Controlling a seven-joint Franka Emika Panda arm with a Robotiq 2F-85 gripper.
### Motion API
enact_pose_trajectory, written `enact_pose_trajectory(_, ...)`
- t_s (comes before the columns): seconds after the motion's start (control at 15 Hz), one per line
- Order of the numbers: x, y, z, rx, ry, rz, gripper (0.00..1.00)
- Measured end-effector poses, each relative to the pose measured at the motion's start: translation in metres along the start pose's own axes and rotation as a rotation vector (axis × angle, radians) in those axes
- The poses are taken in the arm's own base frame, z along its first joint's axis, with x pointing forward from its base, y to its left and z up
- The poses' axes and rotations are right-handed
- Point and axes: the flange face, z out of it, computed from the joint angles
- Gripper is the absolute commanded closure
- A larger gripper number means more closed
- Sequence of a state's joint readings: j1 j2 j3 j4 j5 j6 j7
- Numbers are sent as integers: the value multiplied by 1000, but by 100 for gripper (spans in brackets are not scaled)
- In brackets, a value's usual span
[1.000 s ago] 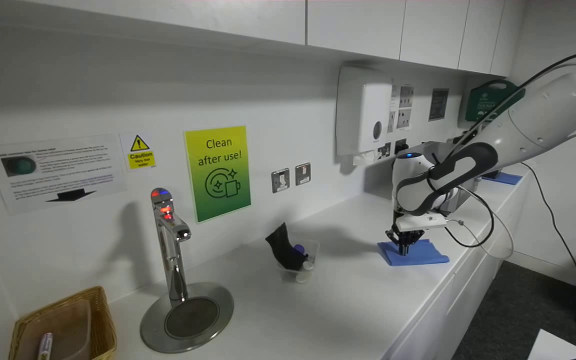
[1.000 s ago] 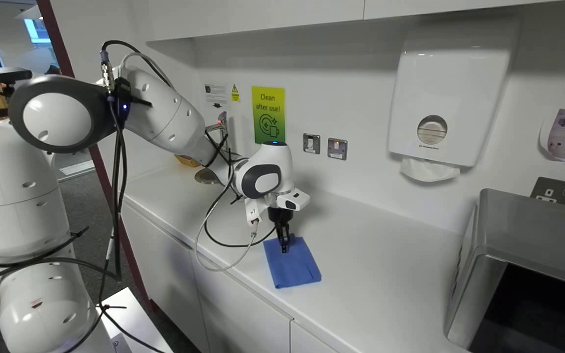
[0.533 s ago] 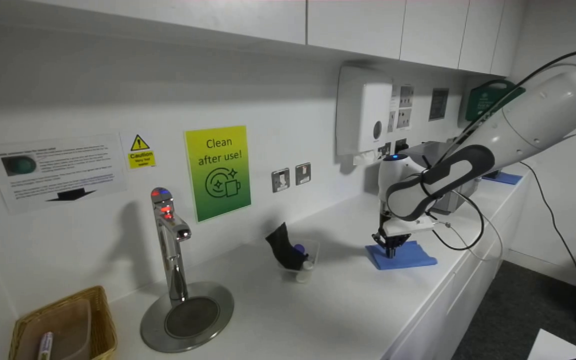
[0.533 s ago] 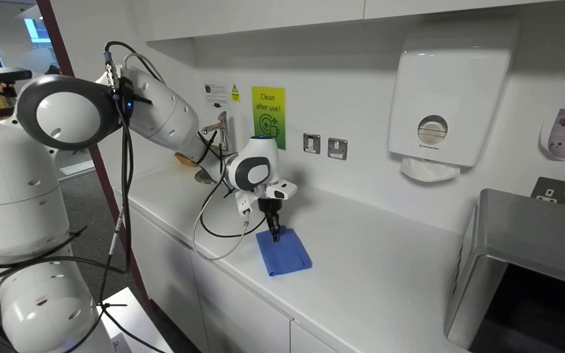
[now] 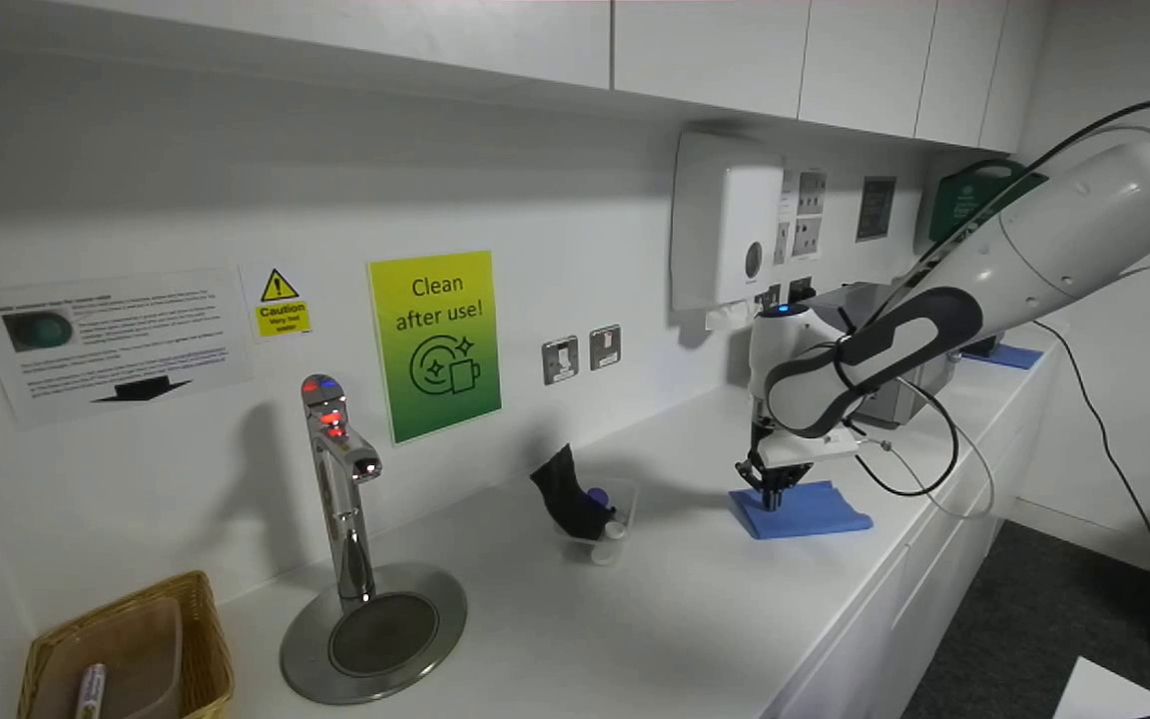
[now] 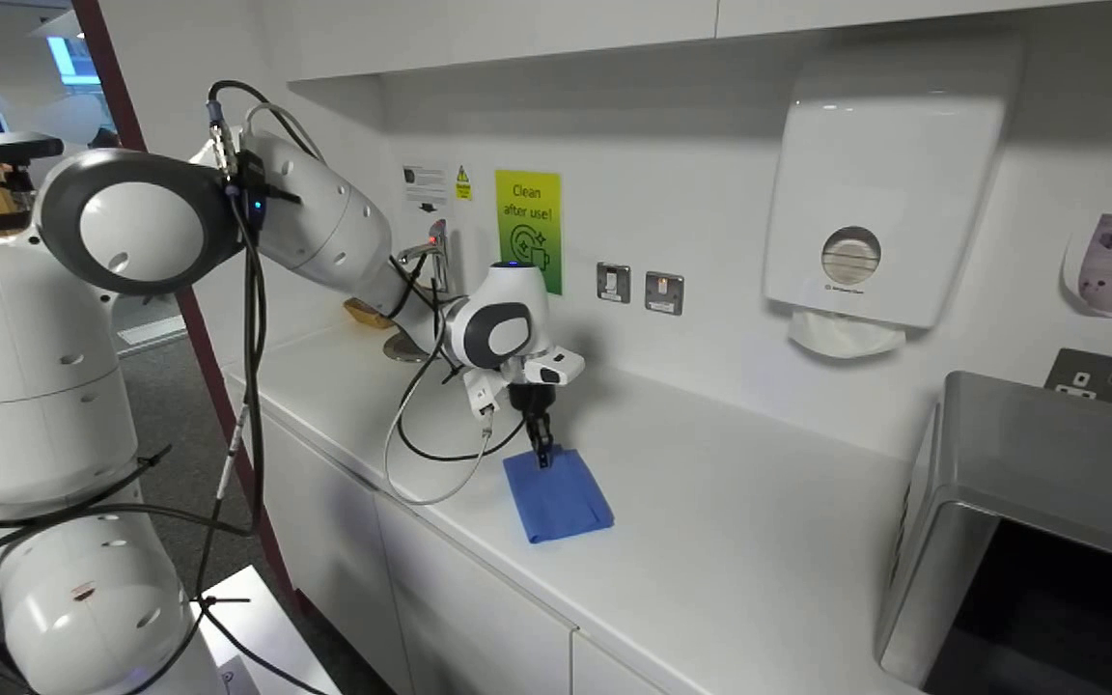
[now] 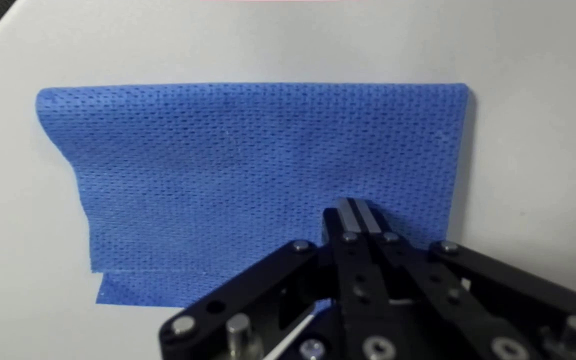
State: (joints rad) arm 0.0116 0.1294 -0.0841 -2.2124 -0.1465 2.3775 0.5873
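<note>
A folded blue cleaning cloth (image 7: 218,185) is lying near the front edge of the white countertop (image 6: 739,521), its long axis pointing obliquely toward that edge. Over the end farther from it, the Robotiq gripper (image 7: 356,212) is standing with fingers together, nothing showing between them.

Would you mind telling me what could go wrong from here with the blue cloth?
The gripper looks shut, with none of the folded blue cloth visible in its grip, so pressing down might only shove it. The cloth lies near the front edge of the white counter, so a push that way might send it over. A pale cable loops low beside the gripper and might brush the cloth.
</note>
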Motion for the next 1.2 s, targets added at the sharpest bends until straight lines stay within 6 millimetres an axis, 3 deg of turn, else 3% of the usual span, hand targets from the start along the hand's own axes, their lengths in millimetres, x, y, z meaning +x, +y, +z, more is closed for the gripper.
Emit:
enact_pose_trajectory(0.67, 11, 15, 13, -14, -16, 35, 100)
enact_pose_trajectory(1.2, 35, 3, 15, -18, -5, 43, 100)
